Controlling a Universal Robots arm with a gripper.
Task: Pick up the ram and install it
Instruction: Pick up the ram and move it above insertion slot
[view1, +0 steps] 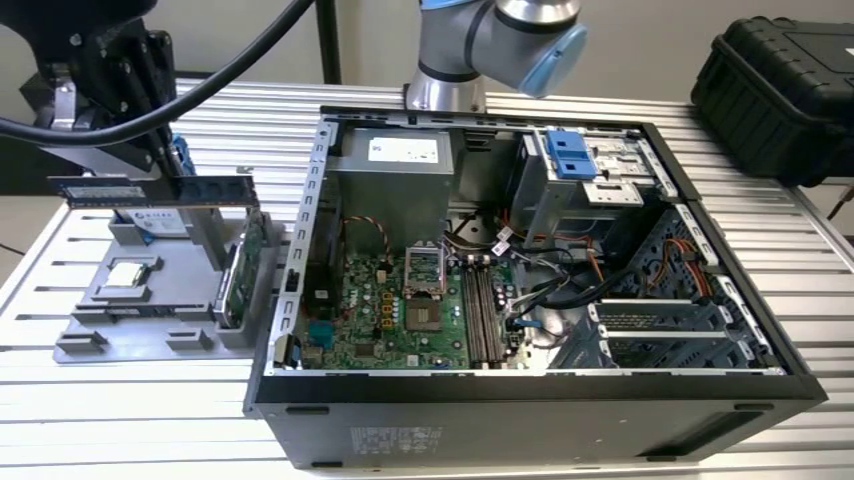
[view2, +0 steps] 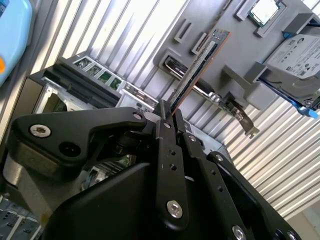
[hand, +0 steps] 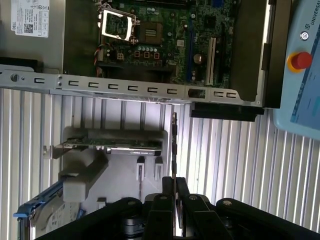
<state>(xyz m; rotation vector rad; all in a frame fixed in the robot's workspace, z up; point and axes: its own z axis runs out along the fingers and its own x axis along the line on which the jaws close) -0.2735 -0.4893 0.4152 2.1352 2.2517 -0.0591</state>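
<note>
Gripper: fingers clamped flat against both faces of the ram; it hangs outside the computer case, off the case wall on the exterior view's left.
Ram: bluish-green stick held level in the air, gripped about mid-length in the exterior view. It sits between the fingertips and juts out past them in both wrist views. It is outside the case, and in the first wrist view it points edge-on toward the case's perforated rim.
Motherboard: lies flat on the case floor, well apart from the ram.
Long slots: on the motherboard, toward the middle of the case.
Grey parts holder: on the table just beside the case, below the ram.
Expansion card: stands on edge in the holder, on the side nearest the case.
Processor chip: lies flat in the holder, farther from the case than the card.
</note>
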